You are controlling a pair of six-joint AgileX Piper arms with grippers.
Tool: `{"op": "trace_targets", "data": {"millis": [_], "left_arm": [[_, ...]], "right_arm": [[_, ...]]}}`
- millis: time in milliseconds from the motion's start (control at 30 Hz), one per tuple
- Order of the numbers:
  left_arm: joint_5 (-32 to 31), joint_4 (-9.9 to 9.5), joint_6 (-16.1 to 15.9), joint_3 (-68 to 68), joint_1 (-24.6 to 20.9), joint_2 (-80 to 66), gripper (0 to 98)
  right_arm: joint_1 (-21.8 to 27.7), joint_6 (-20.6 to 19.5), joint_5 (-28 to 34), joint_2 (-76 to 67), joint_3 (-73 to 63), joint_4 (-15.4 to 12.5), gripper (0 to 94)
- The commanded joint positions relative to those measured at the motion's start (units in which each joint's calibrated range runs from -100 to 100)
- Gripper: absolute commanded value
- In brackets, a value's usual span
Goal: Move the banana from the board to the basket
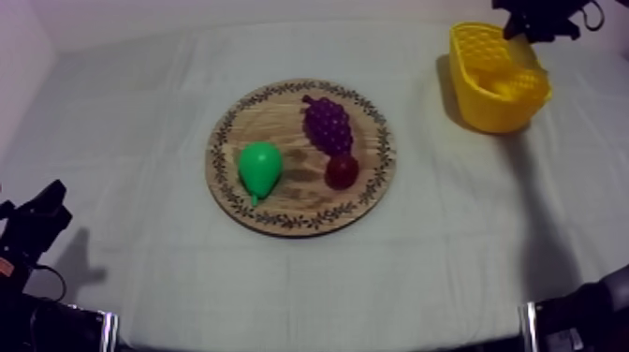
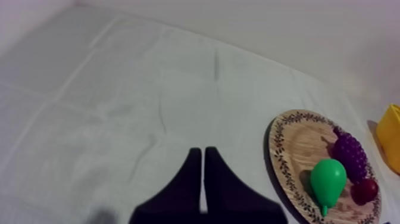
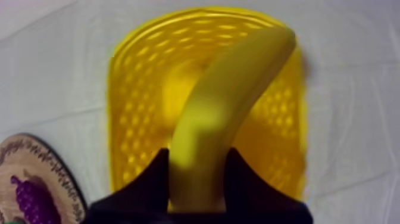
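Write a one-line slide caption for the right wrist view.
Right gripper holds the curved yellow toy banana over the perforated yellow basket.

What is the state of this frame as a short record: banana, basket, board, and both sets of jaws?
banana: off the board, gripped by the right jaws, over the opening of the yellow basket
wooden board: holds pear, grapes, small red fruit
right jaws: shut on the banana
left jaws: shut on nothing, over the cloth beside the board
task stage: banana not yet released
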Motion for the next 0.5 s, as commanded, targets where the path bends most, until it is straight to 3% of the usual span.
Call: {"op": "trace_targets", "data": {"millis": [0, 467], "left_arm": [[0.0, -0.02, 0.0, 0.0, 0.0, 0.0, 0.1], [0.0, -0.02, 0.0, 0.0, 0.0, 0.0, 0.1]], "right_arm": [[1.5, 0.2, 0.0, 1.4, -0.9, 0.3, 10.7], [2.7, 0.6, 2.6, 11.9, -12.3, 1.1, 11.4]]}}
